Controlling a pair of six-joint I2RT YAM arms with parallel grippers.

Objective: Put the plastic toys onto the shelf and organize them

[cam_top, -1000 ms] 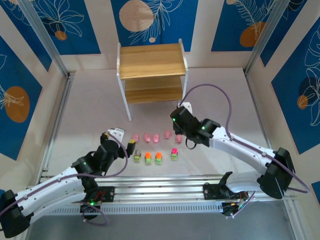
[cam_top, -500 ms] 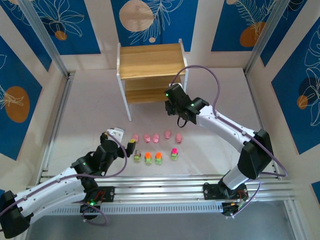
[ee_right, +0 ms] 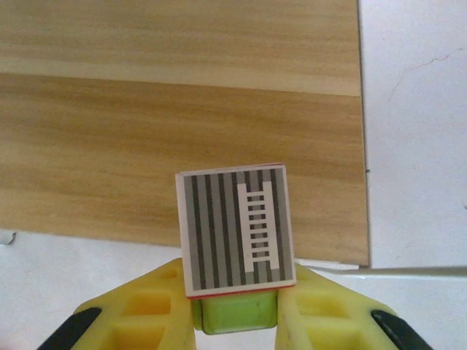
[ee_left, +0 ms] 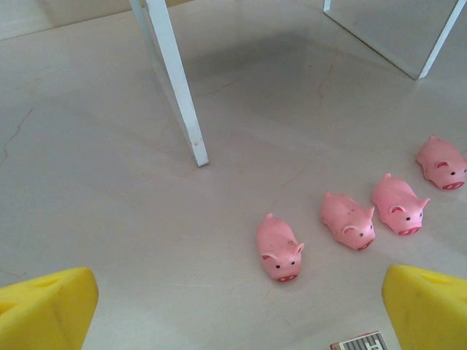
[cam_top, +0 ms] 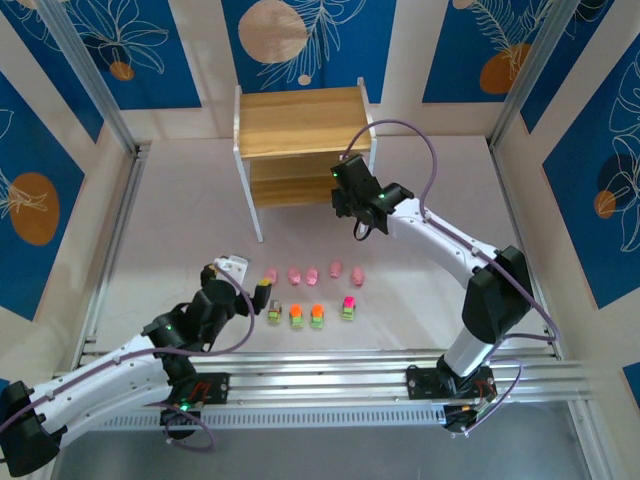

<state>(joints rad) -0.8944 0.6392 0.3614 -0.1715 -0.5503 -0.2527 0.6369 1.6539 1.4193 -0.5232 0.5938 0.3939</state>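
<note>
Carried by the right claw (ee_right: 237,315), the grey-striped block (ee_right: 237,230) is now at the front right corner of the shelf (cam_top: 300,120); a second ago the claw was nearer the row of pigs. The block has a green base and a grey striped top printed with a white ladder. The claw's yellow fingers (ee_right: 149,306) are clamped on the base from both sides. In the right wrist view the block hangs over the near edge of a wooden board, but whether it touches the board cannot be told.

On the desk (cam_top: 180,230) in front of the shelf, five pink pigs (cam_top: 312,272) lie in a row. Just nearer the arms are four green-based blocks (cam_top: 297,315): one grey-topped on the left, two orange in the middle and one magenta on the right.

The left claw (cam_top: 258,295) hovers at the left end of these rows, its fingers spread wide apart and holding nothing. Its wrist view shows four of the pigs and a white shelf leg (ee_left: 179,80) beyond them.
</note>
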